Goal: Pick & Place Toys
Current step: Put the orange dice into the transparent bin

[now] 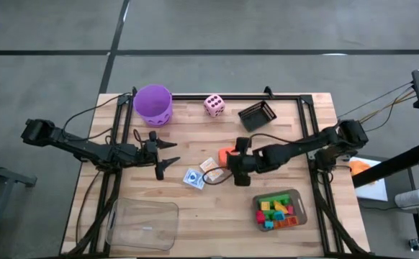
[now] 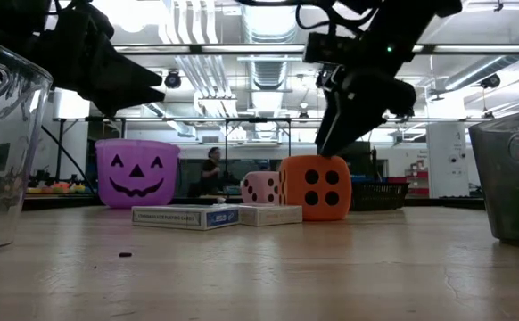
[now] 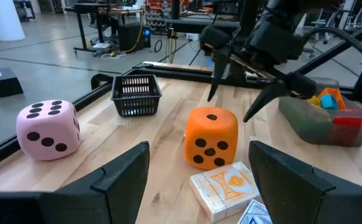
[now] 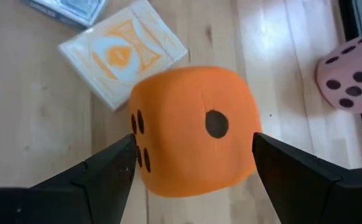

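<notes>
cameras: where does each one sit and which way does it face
high view: above the table, looking down; both arms show.
low view: table height, level towards the room; right hand above the orange die.
left wrist view: faces the orange die across the table; own open fingers frame it.
right wrist view: straight down on the orange die between open fingers.
All four share the orange die.

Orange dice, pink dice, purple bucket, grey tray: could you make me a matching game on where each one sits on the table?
Things:
1. orange dice
2. pink dice
3. purple bucket
4. grey tray

Places:
A. holds the small coloured bricks
B. far edge, beside the black basket
C. far left corner
D. mid-table, between the open fingers of the right gripper

Pairs: 1-D, 2-B, 3-C, 4-A
</notes>
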`<action>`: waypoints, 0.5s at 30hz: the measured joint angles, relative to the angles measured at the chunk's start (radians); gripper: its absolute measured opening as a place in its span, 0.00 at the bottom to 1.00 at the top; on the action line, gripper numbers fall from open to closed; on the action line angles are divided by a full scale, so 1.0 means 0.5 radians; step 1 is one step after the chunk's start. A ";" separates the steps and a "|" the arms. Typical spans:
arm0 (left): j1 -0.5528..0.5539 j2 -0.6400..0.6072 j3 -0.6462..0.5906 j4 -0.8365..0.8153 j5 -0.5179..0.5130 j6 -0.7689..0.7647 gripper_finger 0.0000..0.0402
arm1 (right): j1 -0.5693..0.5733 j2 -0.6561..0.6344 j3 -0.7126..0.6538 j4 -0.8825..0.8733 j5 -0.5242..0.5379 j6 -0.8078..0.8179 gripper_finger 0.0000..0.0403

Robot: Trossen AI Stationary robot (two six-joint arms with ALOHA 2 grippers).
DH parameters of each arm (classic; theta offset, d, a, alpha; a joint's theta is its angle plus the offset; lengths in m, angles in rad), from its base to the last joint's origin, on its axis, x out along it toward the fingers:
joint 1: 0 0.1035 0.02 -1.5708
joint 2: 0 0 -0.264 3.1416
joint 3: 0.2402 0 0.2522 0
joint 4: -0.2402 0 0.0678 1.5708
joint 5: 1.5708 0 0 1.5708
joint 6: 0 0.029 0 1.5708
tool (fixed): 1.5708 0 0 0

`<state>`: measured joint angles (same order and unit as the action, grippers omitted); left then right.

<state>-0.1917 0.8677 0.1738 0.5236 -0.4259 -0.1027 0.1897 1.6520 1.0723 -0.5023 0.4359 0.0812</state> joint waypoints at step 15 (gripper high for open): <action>0.000 -0.005 0.000 0.015 0.000 0.050 0.70 | -0.073 0.003 -0.214 0.372 -0.013 -0.091 0.78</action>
<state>-0.1917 0.8650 0.1738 0.5312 -0.4259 -0.0775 0.1531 1.6536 0.9652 -0.3165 0.4296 0.0359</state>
